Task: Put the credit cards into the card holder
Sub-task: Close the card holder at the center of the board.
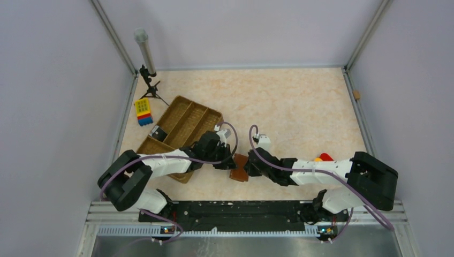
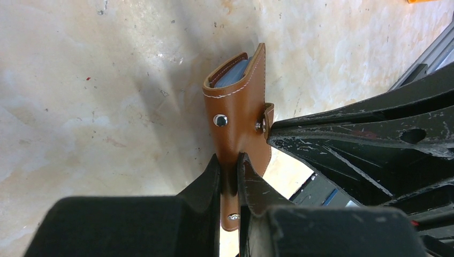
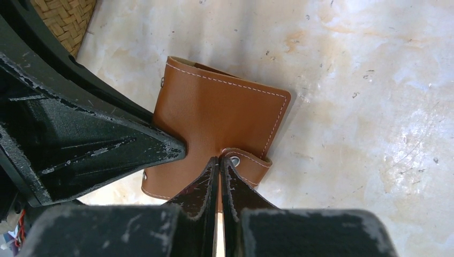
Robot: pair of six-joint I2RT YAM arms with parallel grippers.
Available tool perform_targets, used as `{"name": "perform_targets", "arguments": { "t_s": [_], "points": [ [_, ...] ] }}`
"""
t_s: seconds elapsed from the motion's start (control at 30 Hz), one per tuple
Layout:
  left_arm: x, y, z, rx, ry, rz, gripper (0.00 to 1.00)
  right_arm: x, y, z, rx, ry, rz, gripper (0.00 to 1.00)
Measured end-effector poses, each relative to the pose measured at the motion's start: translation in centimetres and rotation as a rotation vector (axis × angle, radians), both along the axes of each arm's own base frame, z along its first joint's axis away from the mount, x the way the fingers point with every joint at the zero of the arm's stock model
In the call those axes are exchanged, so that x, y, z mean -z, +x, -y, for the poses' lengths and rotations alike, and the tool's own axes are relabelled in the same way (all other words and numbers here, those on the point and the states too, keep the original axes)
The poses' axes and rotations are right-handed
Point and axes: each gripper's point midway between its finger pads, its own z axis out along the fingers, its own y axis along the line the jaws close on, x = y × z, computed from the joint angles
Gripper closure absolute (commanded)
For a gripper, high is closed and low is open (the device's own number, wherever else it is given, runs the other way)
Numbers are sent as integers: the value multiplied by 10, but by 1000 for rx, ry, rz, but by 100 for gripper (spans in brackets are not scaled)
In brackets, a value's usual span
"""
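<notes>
Left gripper (image 2: 229, 163) pinching card holder (image 2: 238, 110), on edge, mouth pointing away, right gripper (image 3: 219, 160) closed against it

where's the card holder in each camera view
top external: card holder low centre, between both tool tips.
left wrist: centre, edge-on, left tool pinching it.
right wrist: centre, broad face showing, right tool pinching its snap strap.
shared landmark: the snap strap, right edge in left wrist, bottom in right wrist.
</notes>
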Motion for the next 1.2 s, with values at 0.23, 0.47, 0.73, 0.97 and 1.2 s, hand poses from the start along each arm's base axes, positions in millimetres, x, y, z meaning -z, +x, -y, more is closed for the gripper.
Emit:
{"name": "perform_targets", "arguments": {
  "t_s": [0.23,0.47,0.73,0.97,1.2],
  "points": [
    [0,0,1,3,-1,-3,100,-4,3,-4,-4,18,15,100],
    [0,0,1,3,-1,-3,100,-2,4,-5,-5,21,10,100],
    [1,0,1,3,-1,-3,100,-10,5,-6,-17,-26,-2,79],
    [0,0,1,4,-2,-2,100,-18,5,-9,14,-117,-36,68],
    [0,0,1,4,-2,-2,100,7,-13,4,65,-270,-125,70]
  ]
}}
